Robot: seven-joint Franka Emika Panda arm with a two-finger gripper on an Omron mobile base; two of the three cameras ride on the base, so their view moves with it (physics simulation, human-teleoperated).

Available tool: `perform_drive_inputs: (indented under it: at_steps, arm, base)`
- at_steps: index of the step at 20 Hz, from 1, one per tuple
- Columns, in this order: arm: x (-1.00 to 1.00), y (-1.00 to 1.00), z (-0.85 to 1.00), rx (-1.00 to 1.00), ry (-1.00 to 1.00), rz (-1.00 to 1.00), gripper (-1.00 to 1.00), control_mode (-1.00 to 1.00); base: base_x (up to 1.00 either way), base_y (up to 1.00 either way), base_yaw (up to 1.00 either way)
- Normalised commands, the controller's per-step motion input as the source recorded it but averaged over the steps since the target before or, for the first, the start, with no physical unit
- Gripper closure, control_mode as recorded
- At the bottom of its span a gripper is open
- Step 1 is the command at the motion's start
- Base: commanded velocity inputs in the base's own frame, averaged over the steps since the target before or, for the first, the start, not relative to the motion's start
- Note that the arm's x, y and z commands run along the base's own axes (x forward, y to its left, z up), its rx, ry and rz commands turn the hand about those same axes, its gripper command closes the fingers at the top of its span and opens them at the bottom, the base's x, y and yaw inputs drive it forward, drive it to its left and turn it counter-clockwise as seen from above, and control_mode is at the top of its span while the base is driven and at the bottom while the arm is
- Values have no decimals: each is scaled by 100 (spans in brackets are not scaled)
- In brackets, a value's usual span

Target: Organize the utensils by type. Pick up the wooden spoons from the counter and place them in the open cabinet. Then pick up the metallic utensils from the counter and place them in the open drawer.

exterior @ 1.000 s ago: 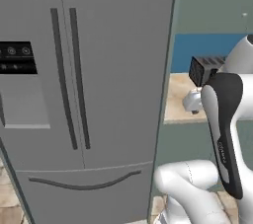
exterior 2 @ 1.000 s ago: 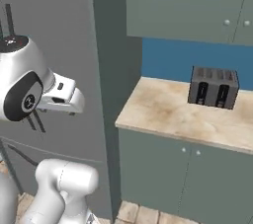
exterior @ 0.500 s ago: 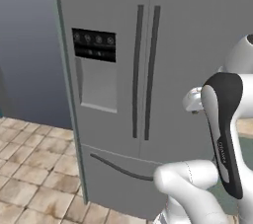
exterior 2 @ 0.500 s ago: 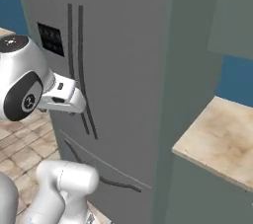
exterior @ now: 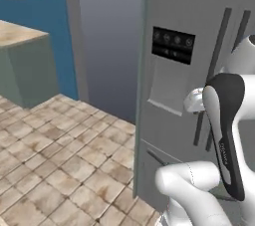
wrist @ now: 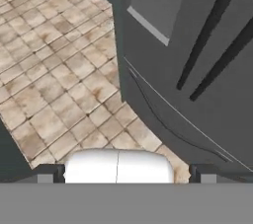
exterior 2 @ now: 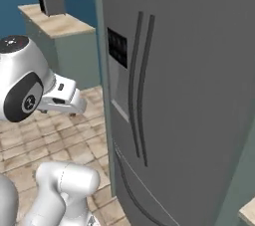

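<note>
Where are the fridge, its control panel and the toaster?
fridge (exterior 2: pixel 199 70), right base view, upper door.
control panel (exterior: pixel 173 45), left base view, panel's middle.
toaster (exterior 2: pixel 51 4), right base view, its side.

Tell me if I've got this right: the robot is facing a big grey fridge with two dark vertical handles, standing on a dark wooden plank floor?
Not quite. The fridge is grey and has two dark vertical handles, but the floor is beige-brown stone tile, not dark wooden planks. The left base view shows the tile pattern plainly, and the hand view shows it too.
</note>
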Motion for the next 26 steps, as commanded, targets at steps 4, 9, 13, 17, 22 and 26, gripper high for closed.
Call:
perform_drive_inputs:
  at_steps: [4,9,13,17,22,26]
  arm:
    - [0,0,0,0,0,0,-100,100]
    - [0,0,0,0,0,0,-100,100]
    - [0,0,0,0,0,0,-100,100]
    - [0,0,0,0,0,0,-100,100]
    - [0,0,0,0,0,0,-100,100]
    - [0,0,0,0,0,0,-100,100]
  base:
    - [-17,40,66]
    - [-17,42,65]
    - [-8,34,64]
    - [5,15,58]
    - [85,-22,25]
    - [100,-21,8]
